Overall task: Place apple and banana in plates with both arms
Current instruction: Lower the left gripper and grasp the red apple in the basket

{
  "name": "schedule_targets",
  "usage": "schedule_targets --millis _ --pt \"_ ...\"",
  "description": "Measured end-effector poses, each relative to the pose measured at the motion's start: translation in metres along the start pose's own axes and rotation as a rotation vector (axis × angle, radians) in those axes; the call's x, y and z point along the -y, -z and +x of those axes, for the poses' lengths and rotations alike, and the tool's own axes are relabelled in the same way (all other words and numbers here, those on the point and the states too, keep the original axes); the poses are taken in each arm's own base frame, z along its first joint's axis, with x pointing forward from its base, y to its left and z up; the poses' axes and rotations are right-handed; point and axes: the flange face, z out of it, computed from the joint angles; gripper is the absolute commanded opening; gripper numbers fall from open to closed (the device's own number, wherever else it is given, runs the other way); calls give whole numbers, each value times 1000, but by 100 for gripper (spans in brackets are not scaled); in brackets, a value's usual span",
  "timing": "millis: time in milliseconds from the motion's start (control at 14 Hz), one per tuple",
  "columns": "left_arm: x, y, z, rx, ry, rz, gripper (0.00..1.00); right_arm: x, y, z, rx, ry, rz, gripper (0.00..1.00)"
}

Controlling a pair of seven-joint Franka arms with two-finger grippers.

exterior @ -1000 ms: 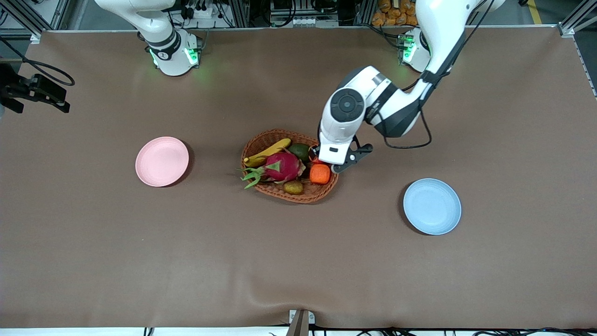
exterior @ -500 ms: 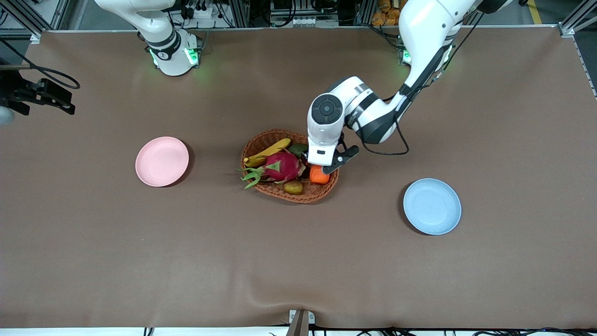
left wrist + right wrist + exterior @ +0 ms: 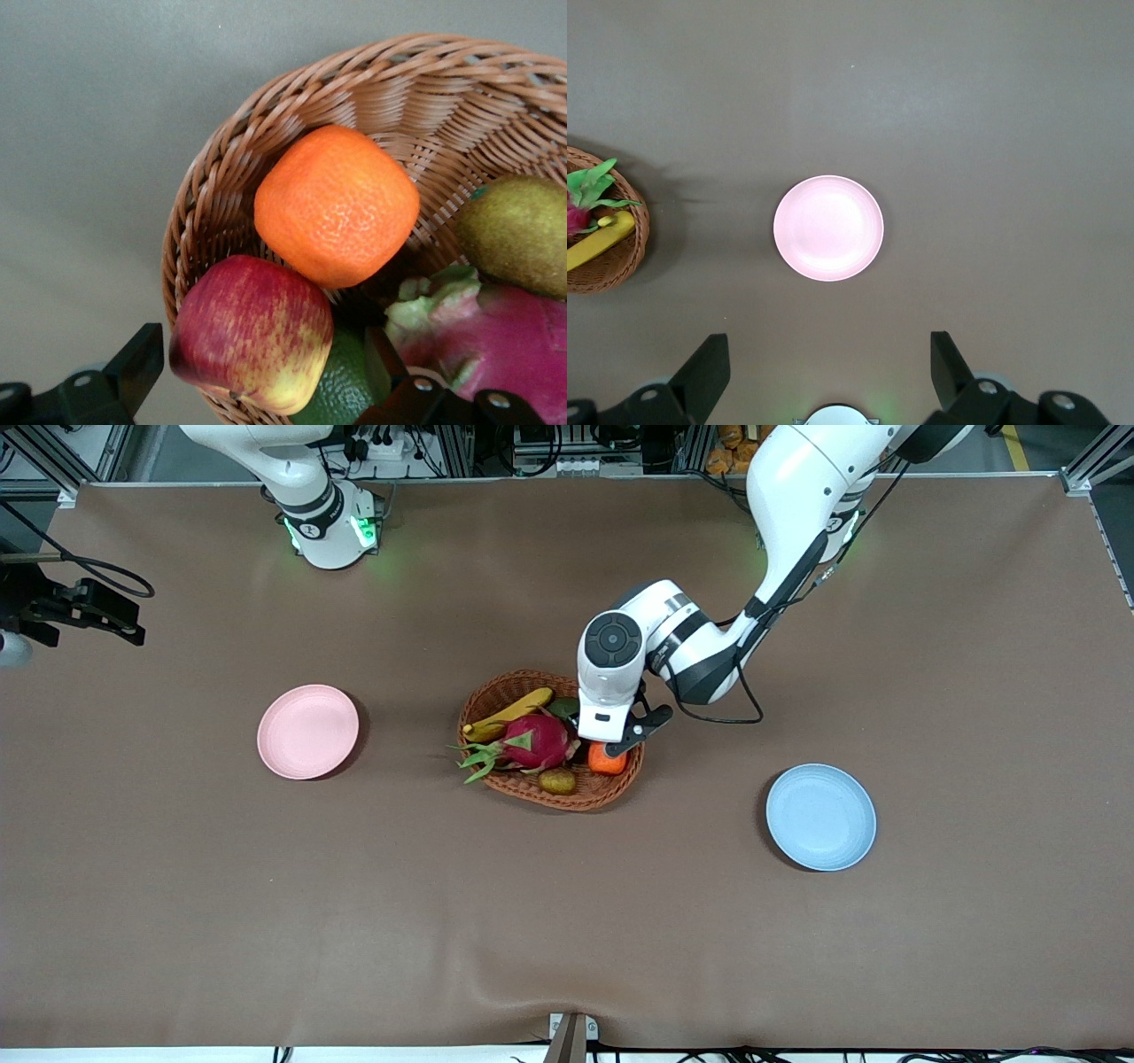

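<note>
Spread wide, left gripper straddles the apple low in the basket, centre frame. Drop straight, clear the orange. Right gripper, fingers apart, waits over the pink plate.

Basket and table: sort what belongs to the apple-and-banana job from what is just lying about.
Job:
apple
banana
pink plate
blue plate
left gripper, open at the apple
right gripper, open, waiting over the table

Lying about:
wicker basket
dragon fruit
orange fruit

The basket sits mid-worktop between the two plates; the apple and banana lie in it.
</note>
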Motion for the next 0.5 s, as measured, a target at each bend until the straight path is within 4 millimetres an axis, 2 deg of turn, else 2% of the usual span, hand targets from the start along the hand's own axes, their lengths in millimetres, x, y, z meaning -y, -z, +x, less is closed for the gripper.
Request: schedule_targets --millis 214,286,357,429,500 --pt "0 -6 -1 4 11 7 99 0 0 0 0 0 0 100" --pt "0 -7 -1 6 16 9 90 0 0 0 0 0 0 100" --pt "0 -9 -1 7 18 12 78 0 0 0 0 0 0 100" --pt "0 -11 -1 8 20 14 55 0 0 0 1 0 0 100" --pt "0 -12 0 9 21 16 27 0 -1 0 1 0 0 100"
